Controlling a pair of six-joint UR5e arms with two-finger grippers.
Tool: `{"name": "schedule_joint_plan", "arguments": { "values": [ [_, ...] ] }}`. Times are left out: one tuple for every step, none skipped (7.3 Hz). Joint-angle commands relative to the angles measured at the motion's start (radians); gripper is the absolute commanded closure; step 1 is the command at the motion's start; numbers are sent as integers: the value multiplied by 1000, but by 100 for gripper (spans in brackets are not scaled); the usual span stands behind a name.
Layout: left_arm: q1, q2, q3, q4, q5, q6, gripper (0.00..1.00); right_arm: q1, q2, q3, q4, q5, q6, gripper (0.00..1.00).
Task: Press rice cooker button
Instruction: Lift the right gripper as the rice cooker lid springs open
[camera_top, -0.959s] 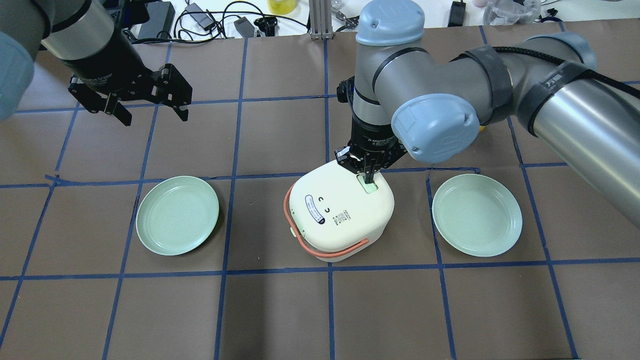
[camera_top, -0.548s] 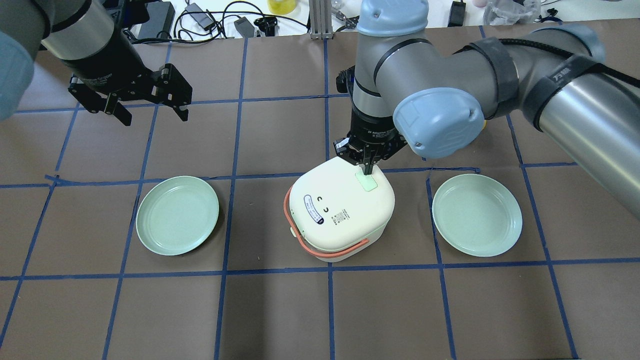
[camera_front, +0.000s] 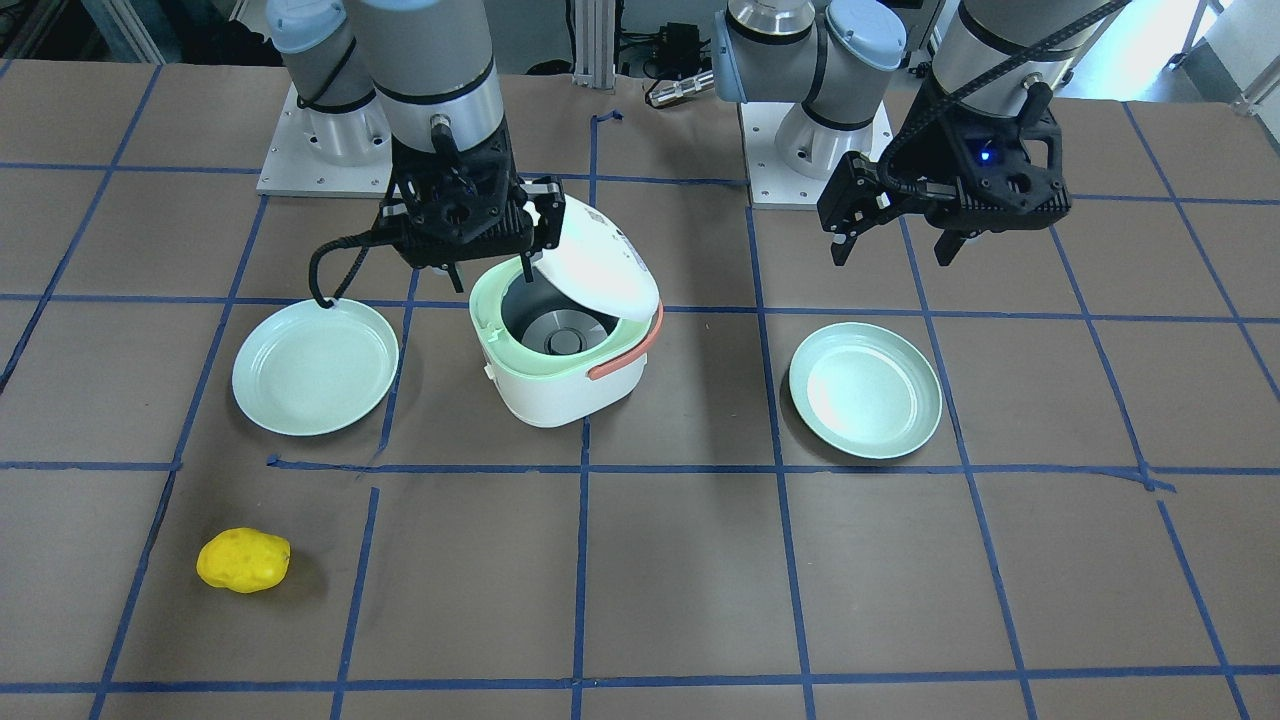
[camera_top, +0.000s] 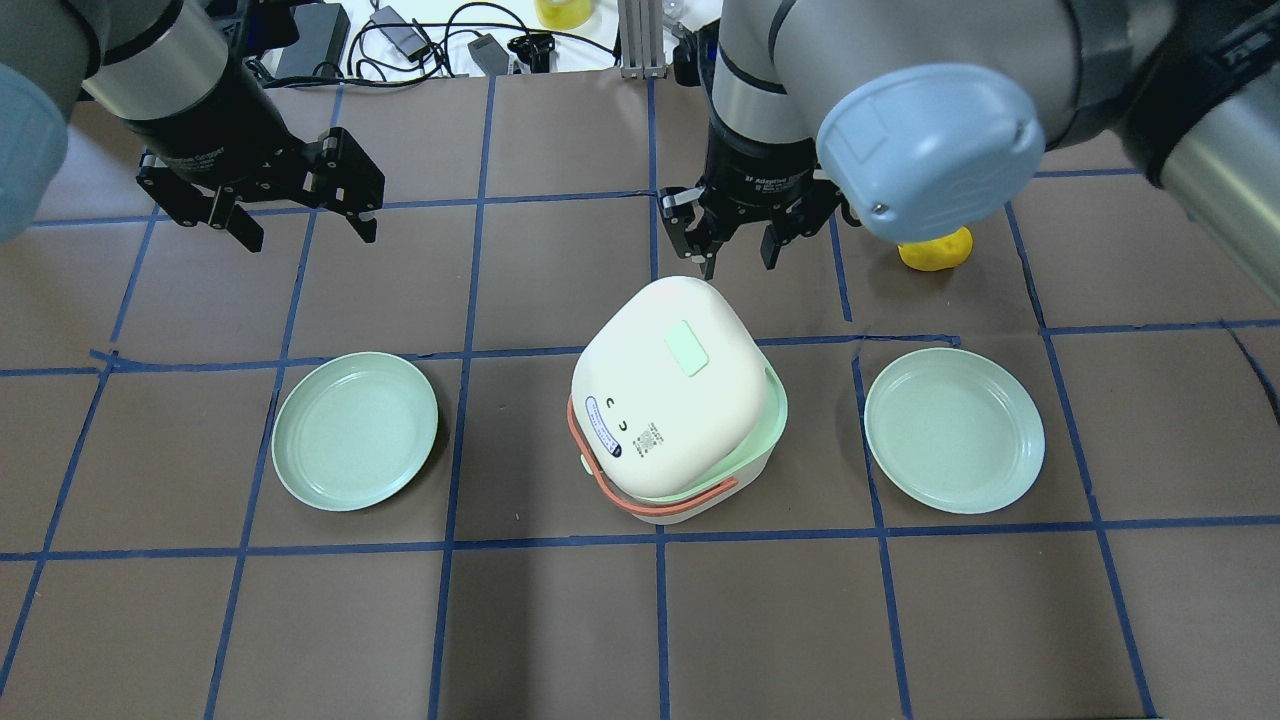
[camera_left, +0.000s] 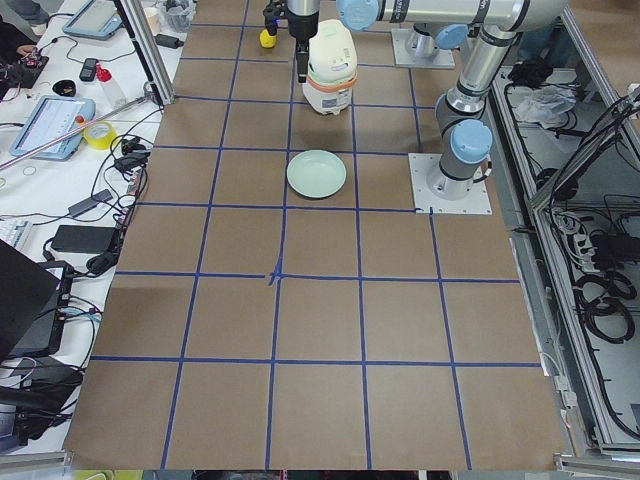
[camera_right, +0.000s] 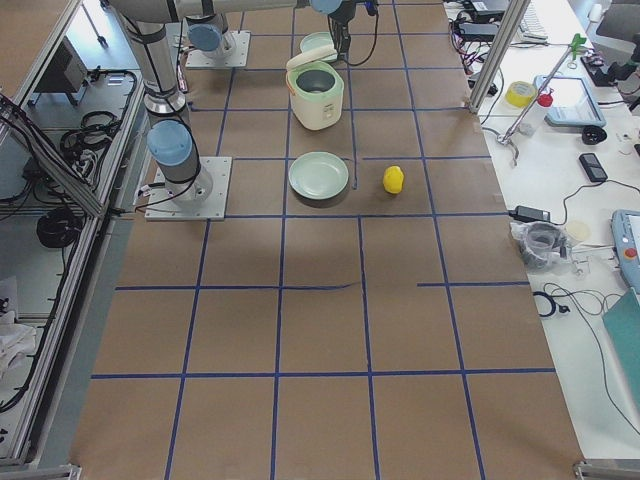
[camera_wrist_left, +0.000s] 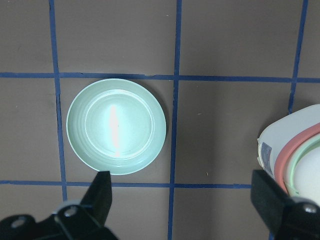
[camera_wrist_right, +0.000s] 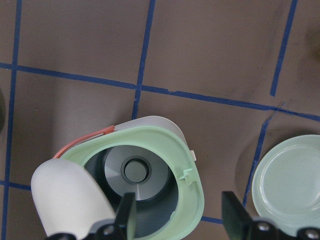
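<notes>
Both your left gripper and right gripper hung jaws apart over the brown table gridded in blue tape.

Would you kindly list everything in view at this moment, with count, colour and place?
cooker: 1, white with mint rim and orange handle, mid-table
lid: 1, white, tilted open over the cooker
button: 1, pale mint, in the lid's top
left plate: 1, mint green, empty, on the cooker's left
right plate: 1, mint green, empty, on the cooker's right
lump: 1, yellow, far side of the table, on the robot's right
tape: blue grid lines across the table
table: 1, brown
cables: several, black, past the table's far edge
left end effector: black, open, above bare table
right end effector: black, open, above the cooker's far edge
</notes>
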Motion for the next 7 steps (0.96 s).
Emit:
{"name": "schedule_joint_plan", "arguments": {
  "values": [
    [0, 0, 0, 0, 0, -1, 0, -27, -4, -97, 85, -76, 0, 0],
    [0, 0, 0, 0, 0, 1, 0, -76, -4, -97, 123, -73, -11, 0],
    [0, 0, 0, 0, 0, 1, 0, -142, -8, -99, 144, -70, -35, 0],
    [0, 0, 0, 0, 0, -1, 0, -182, -18, -99, 163, -48, -46, 0],
    [0, 0, 0, 0, 0, 1, 0, -225, -18, -99, 160, -46, -78, 0],
    [0, 0, 0, 0, 0, -1, 0, -280, -18, -99, 166, -43, -98, 0],
    [0, 0, 0, 0, 0, -1, 0, -296, -21, -99, 171, -44, -97, 0]
  ]
}}
